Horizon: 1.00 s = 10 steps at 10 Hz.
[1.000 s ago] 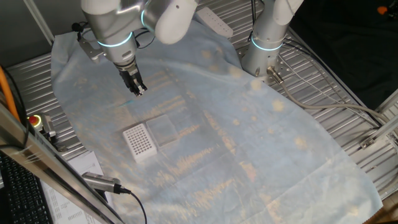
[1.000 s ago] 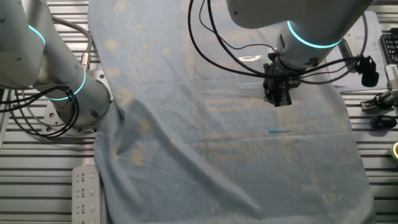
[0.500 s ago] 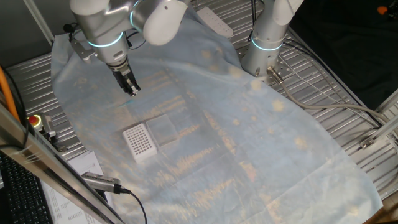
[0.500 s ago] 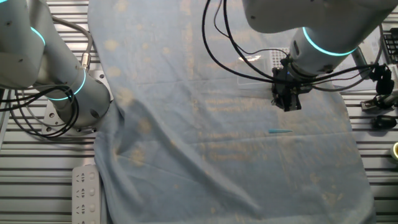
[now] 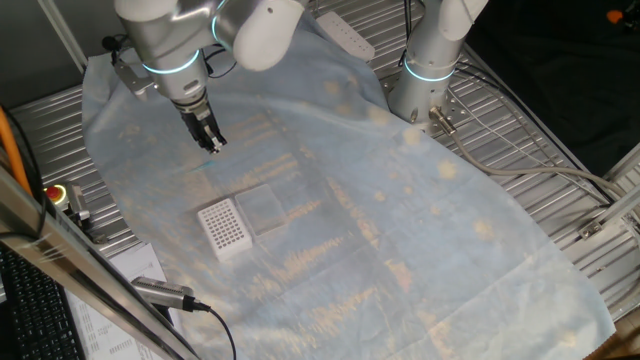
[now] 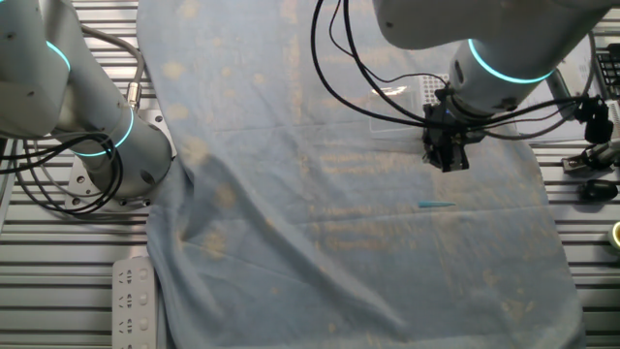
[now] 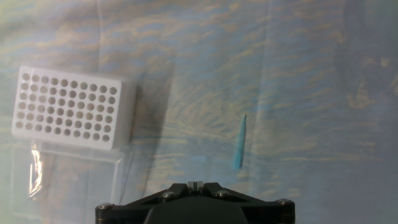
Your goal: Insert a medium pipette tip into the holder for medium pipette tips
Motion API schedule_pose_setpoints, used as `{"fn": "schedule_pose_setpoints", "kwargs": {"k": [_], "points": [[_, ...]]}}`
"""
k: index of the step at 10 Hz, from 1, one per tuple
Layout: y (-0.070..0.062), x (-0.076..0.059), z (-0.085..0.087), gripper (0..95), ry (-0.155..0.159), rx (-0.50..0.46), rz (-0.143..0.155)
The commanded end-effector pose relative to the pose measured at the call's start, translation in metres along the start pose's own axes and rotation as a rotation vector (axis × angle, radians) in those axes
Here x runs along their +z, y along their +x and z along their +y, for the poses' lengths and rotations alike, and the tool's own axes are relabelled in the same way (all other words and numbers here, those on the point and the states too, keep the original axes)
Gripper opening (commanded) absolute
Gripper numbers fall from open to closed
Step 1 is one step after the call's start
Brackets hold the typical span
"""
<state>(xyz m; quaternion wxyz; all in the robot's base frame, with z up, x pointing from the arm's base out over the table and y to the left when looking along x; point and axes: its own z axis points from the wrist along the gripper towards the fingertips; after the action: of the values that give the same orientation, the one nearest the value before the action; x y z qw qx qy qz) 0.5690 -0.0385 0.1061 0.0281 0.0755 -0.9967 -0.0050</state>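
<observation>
The tip (image 7: 239,144) lies flat on the pale blue cloth (image 7: 298,74) that covers the counter (image 5: 520,130), a thin tapered sliver of translucent blue plastic; in the hand view its narrow end points up and a little right and its wider end is nearest the camera. In the other fixed view it shows as a short blue streak (image 6: 436,205) lying across the cloth. The holder (image 7: 67,107) is a white rectangular block whose top is a close grid of small dark holes; it stands to the left of the tip in the hand view, well apart from it, and its holes look unfilled as far as can be seen. Touching its near side lies a clear box (image 7: 68,177), partly cut off by the frame edge. The pincer (image 6: 447,162) hangs above the cloth, near the tip but not touching it, and holds nothing visible; its fingers are together.
</observation>
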Motion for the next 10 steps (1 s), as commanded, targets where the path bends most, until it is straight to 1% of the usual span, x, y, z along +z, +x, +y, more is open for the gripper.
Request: {"fn": "schedule_pose_setpoints", "kwargs": {"k": [1,2,3,5,6,7,8,9,10], "points": [[0.001,-0.001,0.0,0.0,0.003,0.044,-0.029],[0.001,-0.001,0.0,0.0,0.005,0.036,-0.04],[0.0,0.0,-0.004,0.0,0.006,0.033,-0.065],[-0.005,0.005,-0.021,0.0,0.009,0.017,-0.09],[-0.007,0.008,-0.028,0.0,0.01,0.012,-0.102],[-0.009,0.011,-0.032,0.0,0.01,0.006,-0.108],[-0.015,0.017,-0.037,19.0,0.011,0.002,-0.112],[-0.016,0.021,-0.038,19.0,0.011,0.004,-0.115],[-0.017,0.027,-0.039,19.0,0.012,-0.002,-0.127]]}}
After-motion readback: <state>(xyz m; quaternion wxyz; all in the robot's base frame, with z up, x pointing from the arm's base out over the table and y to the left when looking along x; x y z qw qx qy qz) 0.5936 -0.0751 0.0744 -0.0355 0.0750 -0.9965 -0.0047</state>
